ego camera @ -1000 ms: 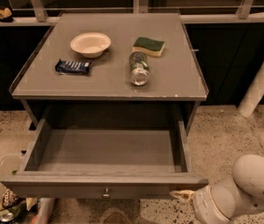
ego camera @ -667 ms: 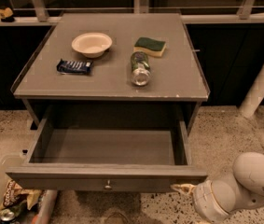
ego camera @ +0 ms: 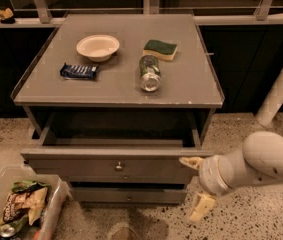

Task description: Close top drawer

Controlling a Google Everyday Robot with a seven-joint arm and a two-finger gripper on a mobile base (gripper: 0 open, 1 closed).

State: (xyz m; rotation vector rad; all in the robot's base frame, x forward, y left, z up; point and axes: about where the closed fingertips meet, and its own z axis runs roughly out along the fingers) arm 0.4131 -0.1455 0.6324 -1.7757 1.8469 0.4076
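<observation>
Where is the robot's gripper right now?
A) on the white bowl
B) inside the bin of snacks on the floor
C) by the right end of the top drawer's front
C: the gripper hangs open at the right end of the top drawer front, well below the bowl on the cabinet top and across from the snack bin.

No legible text, brand or number is recorded. Pale markings are noted on the dark blue snack bar wrapper [ego camera: 79, 71] on the cabinet top, but they cannot be read. The label of the lying bottle [ego camera: 149, 72] is likewise unreadable. Printing is seen on the snack packets [ego camera: 23, 204] in the clear bin [ego camera: 57, 200] at lower left, none of it decipherable. The gripper [ego camera: 196, 184] is found at the right end of the top drawer [ego camera: 81, 165] front, its fingers spread apart.
</observation>
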